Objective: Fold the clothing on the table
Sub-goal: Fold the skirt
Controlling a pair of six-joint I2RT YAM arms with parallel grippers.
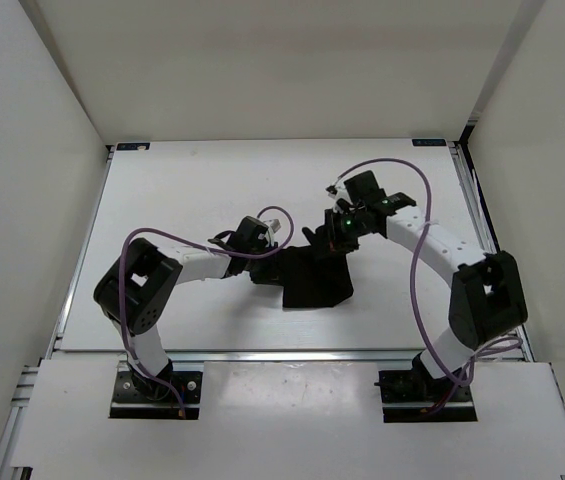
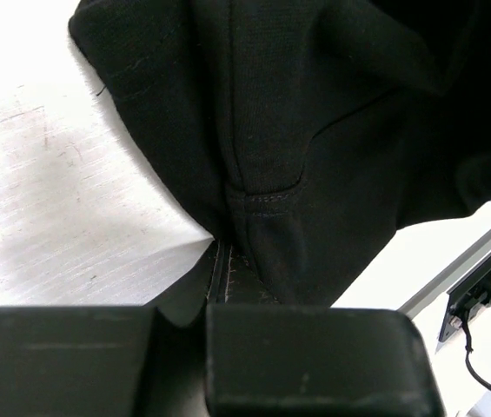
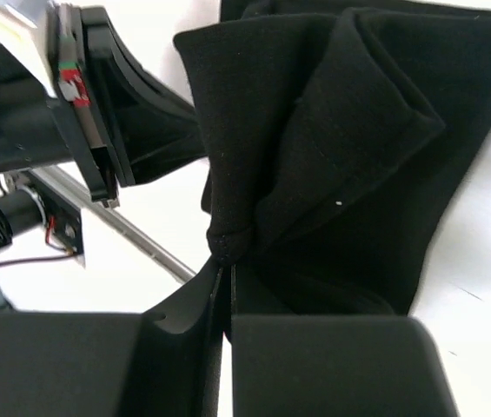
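The black clothing (image 1: 318,280) lies bunched in the middle of the white table (image 1: 192,190), between both arms. My left gripper (image 1: 265,264) is at its left edge. In the left wrist view the left gripper (image 2: 219,271) is shut on a stitched hem of the clothing (image 2: 280,130), which hangs in folds ahead of the fingers. My right gripper (image 1: 335,238) is at the clothing's far right corner. In the right wrist view the right gripper (image 3: 228,271) is shut on a pinched bunch of the clothing (image 3: 341,148), with the left arm's wrist (image 3: 97,113) just beyond.
Metal rails run along the table's near edge (image 1: 292,353) and right side (image 1: 467,200). White walls enclose the table on three sides. Purple cables (image 1: 402,175) loop over both arms. The two grippers are close together over the table's middle.
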